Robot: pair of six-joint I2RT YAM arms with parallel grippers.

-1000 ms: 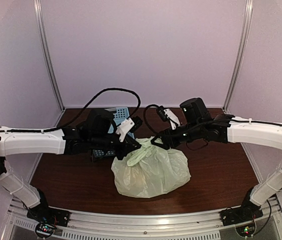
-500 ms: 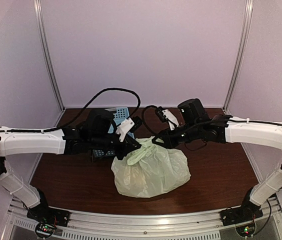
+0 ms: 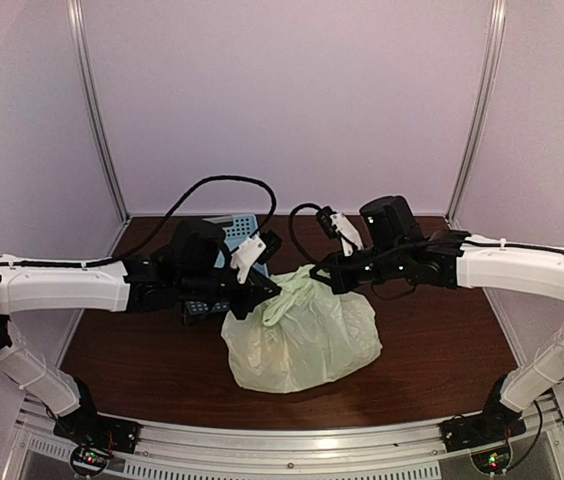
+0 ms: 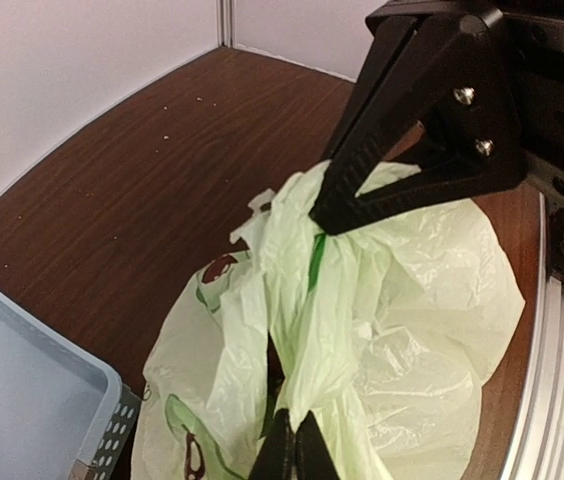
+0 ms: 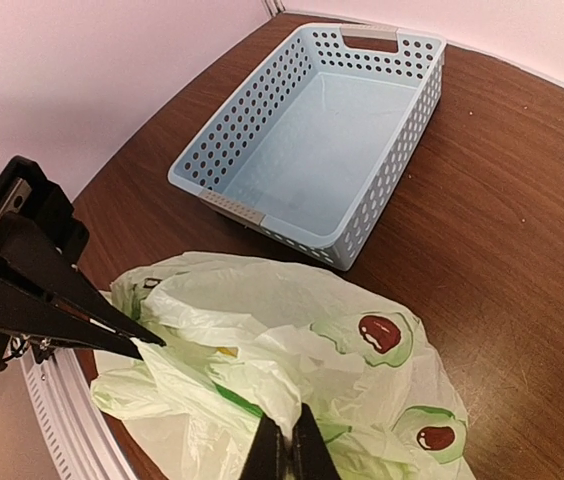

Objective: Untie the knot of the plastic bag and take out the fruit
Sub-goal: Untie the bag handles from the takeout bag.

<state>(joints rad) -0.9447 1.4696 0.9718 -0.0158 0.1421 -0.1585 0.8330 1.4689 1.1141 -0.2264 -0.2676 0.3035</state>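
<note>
Both tools are clenched on the bag. The left tool (image 3: 274, 291) pinches a twisted strip of plastic at the bag's top left, and the right tool (image 3: 315, 276) pinches a fold at its top right, with their tips near each other. The table (image 3: 442, 340) is dark brown wood. The plastic bag (image 3: 302, 335), pale yellow-green and crinkled, sits bulging at its middle, with dark red round marks on its side. A light blue basket (image 5: 322, 150) stands just behind it to the left. The knot (image 4: 297, 300) is a bunch of twisted handles between the two tools. The fruit inside cannot be made out.
</note>
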